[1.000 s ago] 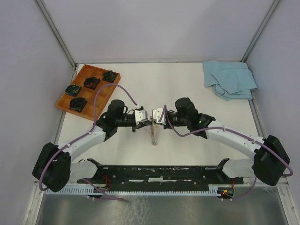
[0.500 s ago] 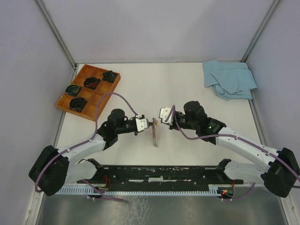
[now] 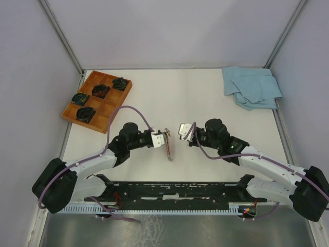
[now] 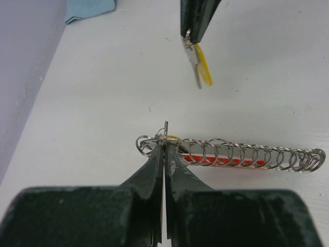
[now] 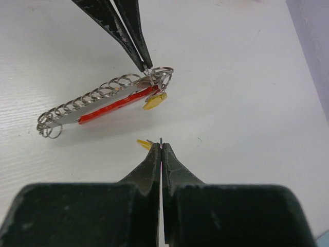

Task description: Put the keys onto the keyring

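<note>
Left end effector (image 4: 164, 140) pinches the keyring (image 4: 234, 153) by its thin ring; right end effector (image 5: 161, 146) pinches the keys (image 4: 198, 64) nearby, above the tabletop (image 3: 154, 92) — probably light, stiff, slippery metal, best held by the heads.

Counter (image 3: 205, 92): white, matte, rectangular, lightly scuffed.
Back wall (image 3: 169, 31): pale lavender panel, plain.
Left wall (image 3: 25, 77) and right wall (image 3: 313, 92): same lavender panels, meeting the counter's side edges.
Posts: grey metal, one at the far left corner (image 3: 61, 36), one at the far right corner (image 3: 282, 33).
Tray (image 3: 93, 78): brown wood, divided into compartments, at the far left corner; black coils (image 3: 100, 90) in four compartments.
Cloth (image 3: 252, 86): light blue, crumpled, at the far right corner.
Rail (image 3: 175, 189): black, along the near edge.
Duct (image 3: 154, 208): white, slotted, just in front of the rail.
Sheet (image 3: 180, 229): brushed metal, nearest the camera.
Light: even, soft, faint shadows.
</note>
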You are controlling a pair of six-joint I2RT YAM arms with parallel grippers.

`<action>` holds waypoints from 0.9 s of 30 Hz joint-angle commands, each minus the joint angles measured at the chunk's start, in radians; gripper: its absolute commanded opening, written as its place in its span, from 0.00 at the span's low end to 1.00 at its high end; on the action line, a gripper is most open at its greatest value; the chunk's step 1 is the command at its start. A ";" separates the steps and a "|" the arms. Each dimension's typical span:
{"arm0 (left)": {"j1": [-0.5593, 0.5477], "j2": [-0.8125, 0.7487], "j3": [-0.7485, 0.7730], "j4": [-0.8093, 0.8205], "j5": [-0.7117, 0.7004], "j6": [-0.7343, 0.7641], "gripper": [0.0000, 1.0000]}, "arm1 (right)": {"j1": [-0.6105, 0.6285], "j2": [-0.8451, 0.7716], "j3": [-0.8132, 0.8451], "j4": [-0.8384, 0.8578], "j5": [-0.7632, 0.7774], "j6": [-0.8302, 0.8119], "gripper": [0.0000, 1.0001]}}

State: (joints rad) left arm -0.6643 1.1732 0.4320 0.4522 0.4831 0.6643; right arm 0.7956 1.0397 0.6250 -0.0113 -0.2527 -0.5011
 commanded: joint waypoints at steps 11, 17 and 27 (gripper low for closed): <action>-0.026 -0.058 -0.104 0.209 0.013 0.249 0.03 | -0.002 0.109 -0.070 0.326 -0.164 -0.381 0.01; -0.026 -0.076 -0.132 0.288 0.021 0.223 0.03 | -0.001 0.139 -0.059 0.335 -0.232 -0.385 0.01; -0.026 -0.069 -0.133 0.309 0.059 0.201 0.03 | -0.001 0.158 -0.083 0.404 -0.244 -0.443 0.01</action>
State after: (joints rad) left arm -0.6868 1.1229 0.2989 0.6609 0.4995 0.8600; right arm 0.7956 1.1900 0.5465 0.3256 -0.4679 -0.8986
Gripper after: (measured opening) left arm 0.033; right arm 0.012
